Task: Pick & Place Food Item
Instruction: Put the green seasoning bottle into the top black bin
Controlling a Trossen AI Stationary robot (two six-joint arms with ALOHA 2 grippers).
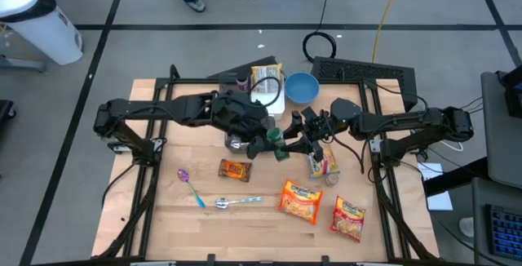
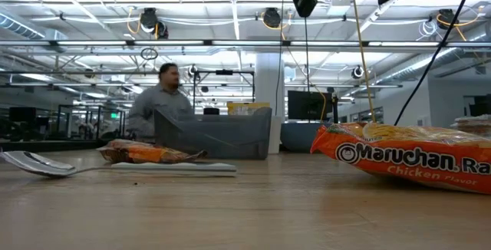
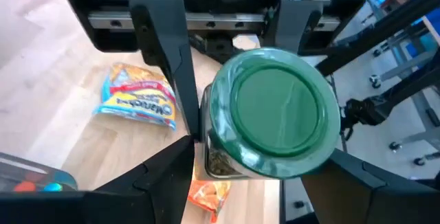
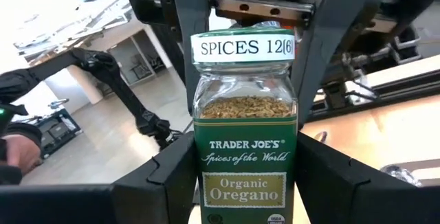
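Oregano jar (image 4: 245, 141), green-lidded, one item, aloft over mid-surface and clamped by the right gripper (image 4: 245, 203), the left gripper (image 3: 265, 183) still part open around it, which reads as a handover between arms. Judged part-way: jar lifted, placement outstanding, destination not evident. Other stock on the surface (image 1: 163, 217): ramen packets (image 1: 301, 199), three, toward the right; snack bar (image 1: 234, 170), one; spoons (image 1: 236, 202), two; blue bowl (image 1: 301, 87), one, at the far edge; grey bin (image 2: 215, 133), one.
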